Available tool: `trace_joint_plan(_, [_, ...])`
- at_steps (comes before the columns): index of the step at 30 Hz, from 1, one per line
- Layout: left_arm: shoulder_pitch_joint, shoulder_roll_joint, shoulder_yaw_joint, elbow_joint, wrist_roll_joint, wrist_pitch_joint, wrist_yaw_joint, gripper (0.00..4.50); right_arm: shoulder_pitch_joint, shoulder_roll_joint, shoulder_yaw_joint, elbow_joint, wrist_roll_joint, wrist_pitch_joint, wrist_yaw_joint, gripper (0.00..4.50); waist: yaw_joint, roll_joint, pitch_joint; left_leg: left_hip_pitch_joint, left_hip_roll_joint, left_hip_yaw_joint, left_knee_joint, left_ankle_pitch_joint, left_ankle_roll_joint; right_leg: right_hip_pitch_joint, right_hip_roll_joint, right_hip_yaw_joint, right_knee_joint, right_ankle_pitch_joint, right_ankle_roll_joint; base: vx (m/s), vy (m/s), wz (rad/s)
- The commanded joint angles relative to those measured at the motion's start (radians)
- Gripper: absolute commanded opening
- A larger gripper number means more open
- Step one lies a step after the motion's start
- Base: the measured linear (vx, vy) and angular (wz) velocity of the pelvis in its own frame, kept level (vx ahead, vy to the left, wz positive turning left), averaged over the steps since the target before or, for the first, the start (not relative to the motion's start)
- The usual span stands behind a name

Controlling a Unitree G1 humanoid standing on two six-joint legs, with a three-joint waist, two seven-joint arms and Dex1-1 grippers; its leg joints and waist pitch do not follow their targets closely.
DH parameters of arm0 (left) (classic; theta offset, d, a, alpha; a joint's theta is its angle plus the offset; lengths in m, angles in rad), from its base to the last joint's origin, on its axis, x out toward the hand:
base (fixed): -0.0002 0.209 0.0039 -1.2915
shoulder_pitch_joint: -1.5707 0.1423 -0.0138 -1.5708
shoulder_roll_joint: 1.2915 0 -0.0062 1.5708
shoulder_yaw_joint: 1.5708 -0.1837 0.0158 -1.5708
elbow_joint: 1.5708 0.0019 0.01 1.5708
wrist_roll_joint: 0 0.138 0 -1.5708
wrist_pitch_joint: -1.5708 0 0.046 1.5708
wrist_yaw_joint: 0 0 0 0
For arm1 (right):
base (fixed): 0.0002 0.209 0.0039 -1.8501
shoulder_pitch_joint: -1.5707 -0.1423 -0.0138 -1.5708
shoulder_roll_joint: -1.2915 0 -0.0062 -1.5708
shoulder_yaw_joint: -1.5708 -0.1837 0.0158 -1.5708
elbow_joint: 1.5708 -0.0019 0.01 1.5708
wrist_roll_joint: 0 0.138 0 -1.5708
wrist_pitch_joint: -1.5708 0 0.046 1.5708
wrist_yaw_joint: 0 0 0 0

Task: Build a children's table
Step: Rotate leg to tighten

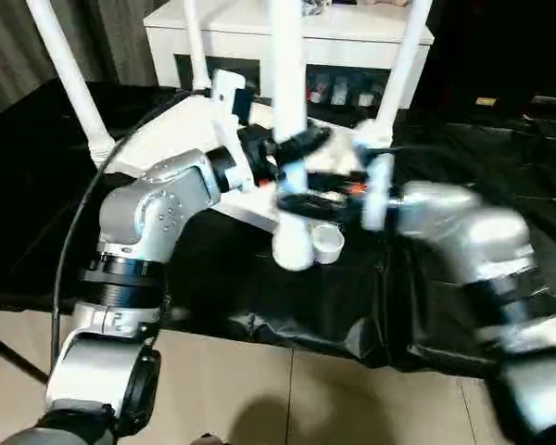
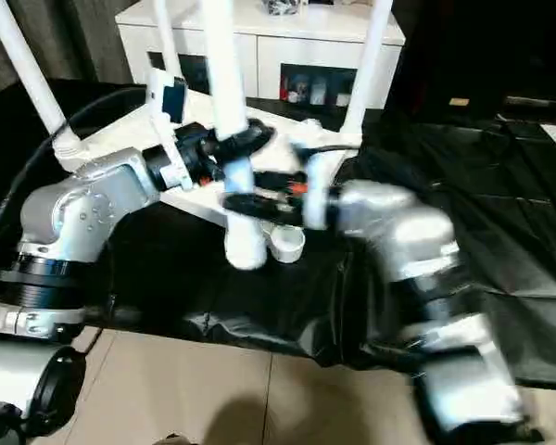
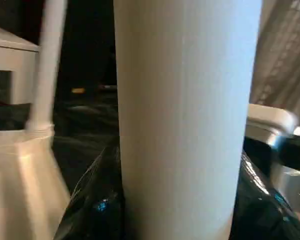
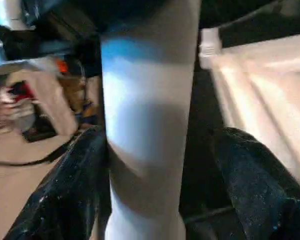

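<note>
The white tabletop (image 1: 162,144) lies underside up on the black-covered bench. Three white legs stand in its corners: one at the left (image 1: 69,74), one at the back (image 1: 195,46) and one at the right (image 1: 403,65). A fourth leg (image 1: 287,74) stands nearly upright at the front corner, its thick lower end just beside the open socket (image 1: 328,243). My left gripper (image 1: 295,146) is shut on this leg, with both fingers (image 3: 90,210) pressed to it. Lower down, my right gripper (image 1: 306,199) surrounds the same leg (image 4: 147,125) and stands open, with a gap at one finger (image 4: 260,180).
A white cabinet (image 1: 259,37) with dark glass doors stands right behind the bench. The black cloth (image 1: 482,158) hangs over the bench's front edge, with tiled floor (image 1: 259,389) below. A black cable (image 1: 74,232) loops beside my left arm.
</note>
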Motion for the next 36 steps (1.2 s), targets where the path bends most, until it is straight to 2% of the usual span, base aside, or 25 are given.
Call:
trace_joint_plan(1, [-0.035,0.000,0.016,-0.032,-0.038,0.031,-0.027,1.86,-0.022,-0.018,-0.004,0.014,0.006,0.018,0.035,3.42,0.004,-0.004,-0.080,0.018,0.012,0.003,-0.065,-0.185,0.028,0.074,-0.031,0.022,-0.062,-0.132,-0.251,0.000,0.000,0.00])
trace_joint_plan(3, [-0.042,-0.005,0.033,-0.043,-0.098,0.075,-0.058,1.86,-0.035,-0.044,0.023,0.022,0.005,0.026,0.091,3.42,0.005,-0.005,-0.080,0.018,0.011,0.003,-0.064,-0.182,0.029,0.074,-0.030,0.020,-0.062,-0.143,-0.255,0.000,0.000,0.00])
trace_joint_plan(8, [-0.047,-0.008,0.055,-0.048,-0.141,0.107,-0.081,1.86,-0.047,-0.059,0.047,0.033,0.007,0.037,0.150,3.42,0.005,-0.007,-0.078,0.020,0.013,0.003,-0.066,-0.202,0.028,0.070,-0.030,0.019,-0.067,-0.191,-0.251,0.000,0.000,0.00])
trace_joint_plan(11, [-0.044,-0.006,0.064,-0.053,-0.155,0.118,-0.085,1.86,-0.048,-0.062,0.077,0.037,-0.004,0.046,0.181,3.08,0.007,-0.007,-0.079,0.020,0.014,0.002,-0.066,-0.195,0.029,0.070,-0.029,0.019,-0.066,-0.183,-0.251,0.000,0.000,0.00])
trace_joint_plan(14, [-0.043,-0.005,0.069,-0.055,-0.162,0.124,-0.079,1.86,-0.038,-0.065,0.095,0.024,-0.011,0.048,0.200,3.05,0.009,-0.006,-0.080,0.019,0.015,0.001,-0.065,-0.188,0.029,0.070,-0.030,0.019,-0.064,-0.174,-0.249,0.000,0.000,0.00])
trace_joint_plan(15, [-0.042,-0.006,0.073,-0.056,-0.167,0.127,-0.076,1.86,-0.032,-0.067,0.105,0.017,-0.014,0.047,0.206,2.75,0.010,-0.007,-0.080,0.018,0.014,0.002,-0.065,-0.185,0.030,0.070,-0.029,0.019,-0.063,-0.168,-0.251,0.000,0.000,0.00])
trace_joint_plan(18, [-0.043,-0.008,0.077,-0.056,-0.168,0.126,-0.075,1.86,-0.026,-0.066,0.112,0.009,-0.017,0.049,0.209,2.62,0.012,-0.006,-0.079,0.019,0.015,0.002,-0.065,-0.189,0.030,0.069,-0.029,0.020,-0.064,-0.173,-0.249,0.000,0.000,0.00])
trace_joint_plan(20, [-0.044,-0.010,0.081,-0.055,-0.171,0.127,-0.074,1.86,-0.025,-0.064,0.112,0.008,-0.017,0.051,0.212,2.33,0.013,-0.006,-0.079,0.019,0.015,0.001,-0.066,-0.197,0.024,0.069,-0.030,0.020,-0.066,-0.186,-0.242,0.000,0.000,0.00])
trace_joint_plan(25, [-0.040,0.001,0.072,-0.063,-0.181,0.139,-0.101,1.85,-0.023,-0.063,0.113,0.008,-0.012,0.053,0.222,1.95,0.015,-0.005,-0.079,0.020,0.015,0.001,-0.067,-0.198,0.021,0.069,-0.029,0.019,-0.065,-0.183,-0.241,0.000,0.000,0.00])
trace_joint_plan(32, [-0.029,0.018,0.048,-0.084,-0.176,0.143,-0.144,1.85,-0.029,-0.059,0.101,0.010,-0.013,0.021,0.217,1.89,0.017,-0.005,-0.079,0.020,0.015,0.001,-0.067,-0.202,0.018,0.068,-0.030,0.020,-0.065,-0.188,-0.240,0.000,0.000,0.00])
trace_joint_plan(33, [-0.024,0.026,0.035,-0.094,-0.169,0.137,-0.164,1.85,-0.030,-0.057,0.091,0.000,0.007,0.033,0.233,2.24,0.018,-0.008,-0.079,0.021,0.015,0.001,-0.067,-0.201,0.020,0.068,-0.030,0.020,-0.065,-0.192,-0.239,0.000,0.000,0.00])
trace_joint_plan(34, [-0.022,0.030,0.029,-0.098,-0.166,0.135,-0.171,1.85,-0.030,-0.057,0.089,-0.004,0.012,0.037,0.236,2.44,0.018,-0.006,-0.079,0.021,0.017,0.000,-0.068,-0.199,0.020,0.068,-0.030,0.020,-0.064,-0.194,-0.236,0.000,0.000,0.00])
trace_joint_plan(35, [-0.020,0.031,0.026,-0.100,-0.164,0.133,-0.176,1.85,-0.030,-0.057,0.088,-0.006,0.013,0.039,0.236,2.44,0.017,-0.007,-0.078,0.020,0.017,0.001,-0.068,-0.200,0.019,0.068,-0.030,0.020,-0.064,-0.194,-0.235,0.000,0.000,0.00])
trace_joint_plan(36, [-0.017,0.034,0.022,-0.103,-0.159,0.132,-0.178,1.85,-0.029,-0.057,0.088,-0.007,0.012,0.040,0.235,2.62,0.018,-0.009,-0.078,0.021,0.016,0.001,-0.068,-0.197,0.020,0.068,-0.031,0.020,-0.065,-0.197,-0.236,0.000,0.000,0.00])
